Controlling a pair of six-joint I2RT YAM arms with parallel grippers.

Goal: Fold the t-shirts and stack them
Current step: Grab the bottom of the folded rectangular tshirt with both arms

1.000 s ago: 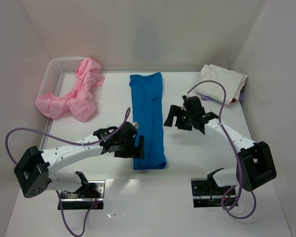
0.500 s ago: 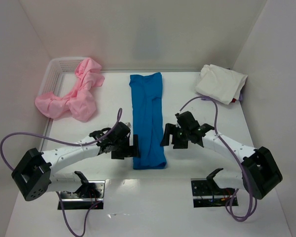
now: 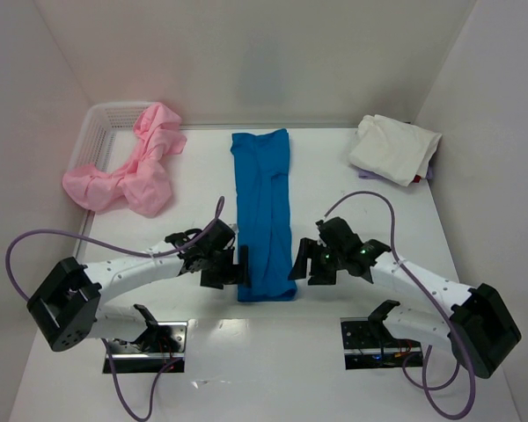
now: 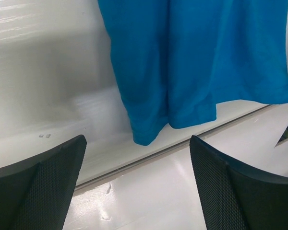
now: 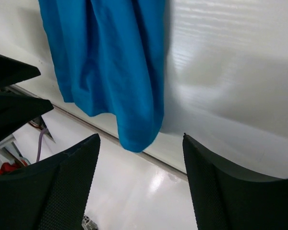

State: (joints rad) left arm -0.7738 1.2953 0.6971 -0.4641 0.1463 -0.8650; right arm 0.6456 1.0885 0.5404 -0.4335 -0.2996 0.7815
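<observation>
White surface (image 3: 361, 207) between plain white walls carries the blue t-shirt (image 3: 264, 211) down its middle, folded into a long strip but not yet crosswise, with the left fingers (image 4: 38, 184) and right fingers (image 5: 221, 187) spread wide and empty beside its near end. Pink t-shirts (image 3: 128, 171) lie crumpled by the basket (image 3: 101, 119) at far left and a cream t-shirt (image 3: 394, 148) sits far right on top of purple and red ones, so stacking looks under way.

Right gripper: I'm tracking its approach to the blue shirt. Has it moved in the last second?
Yes. In the top view the right gripper has slid downward along the blue shirt's right edge, from beside its middle to beside its near hem.
</observation>
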